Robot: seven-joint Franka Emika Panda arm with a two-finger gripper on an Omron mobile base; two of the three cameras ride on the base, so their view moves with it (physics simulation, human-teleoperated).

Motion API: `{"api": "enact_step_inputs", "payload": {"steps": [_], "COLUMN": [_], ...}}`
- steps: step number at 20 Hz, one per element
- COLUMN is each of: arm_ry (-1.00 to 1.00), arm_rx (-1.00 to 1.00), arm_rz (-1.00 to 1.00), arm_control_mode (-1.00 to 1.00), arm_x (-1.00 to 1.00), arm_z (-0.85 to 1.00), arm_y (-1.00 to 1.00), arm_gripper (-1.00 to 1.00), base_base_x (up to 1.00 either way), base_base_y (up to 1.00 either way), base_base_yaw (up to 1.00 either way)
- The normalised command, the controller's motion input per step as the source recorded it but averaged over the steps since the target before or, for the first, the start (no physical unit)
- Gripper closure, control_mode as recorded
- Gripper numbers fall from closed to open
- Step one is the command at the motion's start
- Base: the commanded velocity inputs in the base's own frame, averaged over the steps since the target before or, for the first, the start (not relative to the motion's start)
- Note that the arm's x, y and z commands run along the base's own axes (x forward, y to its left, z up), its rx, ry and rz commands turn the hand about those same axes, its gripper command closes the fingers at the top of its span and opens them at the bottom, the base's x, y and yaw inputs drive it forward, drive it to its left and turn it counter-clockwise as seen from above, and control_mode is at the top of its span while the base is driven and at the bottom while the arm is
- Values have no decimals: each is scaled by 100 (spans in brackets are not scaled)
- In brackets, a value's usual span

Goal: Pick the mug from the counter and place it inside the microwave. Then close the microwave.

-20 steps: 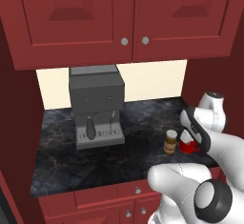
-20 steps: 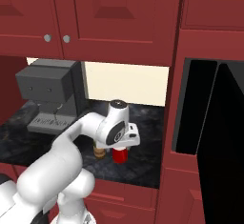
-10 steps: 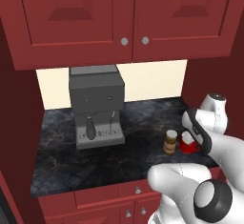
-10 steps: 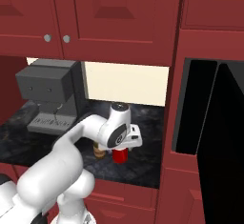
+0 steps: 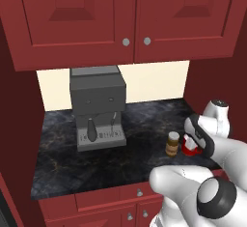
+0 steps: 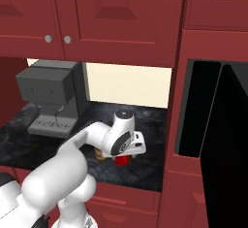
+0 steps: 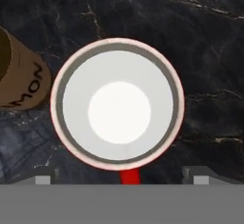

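You get flat, even rendered light — no glare. The counter (image 5: 62, 158) is dim beneath the cabinets (image 5: 120, 18), the microwave (image 6: 213, 125) cavity black. Base views look soft; the mug (image 7: 117, 104) interior is brightest, edges slightly blurred.

A grey coffee machine (image 5: 98, 107) stands far left on the dark marbled counter (image 5: 62, 161), against the cream wall. To the right, near the counter's edge, a brown jar (image 5: 172, 144) sits just left of the red mug (image 5: 189, 147). The white arm's hand hangs over the mug, hiding part of it. Red cabinets (image 5: 130, 18) hang above.
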Motion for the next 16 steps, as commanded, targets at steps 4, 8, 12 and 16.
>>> {"api": "enact_step_inputs", "payload": {"steps": [4, 8, 12, 16], "arm_ry": [0, 0, 0, 0], "arm_rx": [0, 0, 0, 0], "arm_rz": [0, 0, 0, 0], "arm_control_mode": [-100, -100, -100, -100], "arm_x": [0, 13, 18, -3], "arm_z": [-20, -3, 0, 0], "arm_y": [-8, -13, -4, 0], "arm_gripper": [-100, -100, -100, -100], "base_base_x": [0, 0, 0, 0], "base_base_y": [0, 0, 0, 0], "base_base_yaw": [0, 0, 0, 0]}}
